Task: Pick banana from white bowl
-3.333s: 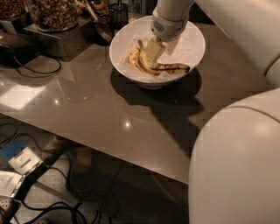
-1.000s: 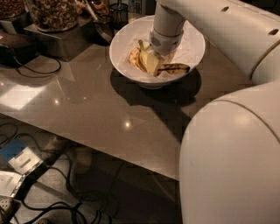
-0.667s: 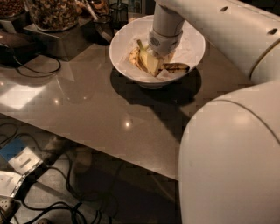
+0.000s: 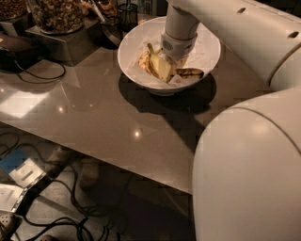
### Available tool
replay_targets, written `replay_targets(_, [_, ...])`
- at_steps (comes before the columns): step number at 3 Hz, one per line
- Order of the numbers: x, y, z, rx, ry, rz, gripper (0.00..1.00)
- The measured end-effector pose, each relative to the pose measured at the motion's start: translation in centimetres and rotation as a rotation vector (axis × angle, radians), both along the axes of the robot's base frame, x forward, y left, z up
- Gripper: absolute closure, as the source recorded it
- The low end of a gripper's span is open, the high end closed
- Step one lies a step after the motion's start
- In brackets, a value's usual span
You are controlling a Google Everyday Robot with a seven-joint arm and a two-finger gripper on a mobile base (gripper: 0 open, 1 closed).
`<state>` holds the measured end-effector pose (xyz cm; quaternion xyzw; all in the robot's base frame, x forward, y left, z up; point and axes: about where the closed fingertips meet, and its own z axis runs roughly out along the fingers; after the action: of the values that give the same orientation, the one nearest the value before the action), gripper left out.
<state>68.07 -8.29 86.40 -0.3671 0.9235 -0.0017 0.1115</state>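
Note:
The white bowl (image 4: pixel 136 37) stands at the back of the grey table, in the upper middle of the camera view. Bananas lie inside it. A yellow banana (image 4: pixel 146 60) with a greenish stem pointing up and back lies on the left. A dark-blotched end (image 4: pixel 190 72) shows on the right. I cannot tell whether they are one fruit or two. My gripper (image 4: pixel 164 70) reaches straight down from the white arm into the bowl, right on the bananas, and covers their middle.
Glass jars of nuts (image 4: pixel 56 14) and a dark wire holder (image 4: pixel 127 9) stand at the back left by the bowl. The table's front edge (image 4: pixel 94 157) runs diagonally, with cables and papers on the floor below. My white arm body (image 4: pixel 249 169) fills the right side.
The gripper has come lower into the bowl, down onto the bananas, and the arm has swung further across the right of the view. Over the last second it barely moved.

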Motion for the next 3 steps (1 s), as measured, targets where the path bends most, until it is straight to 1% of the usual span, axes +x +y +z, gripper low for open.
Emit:
replay_targets(1, [0.0, 0.0, 0.0, 0.000, 0.000, 0.000, 1.00])
replay_targets(3, [-1.4, -2.4, 3.2, -0.015, -0.041, 0.014, 1.00])
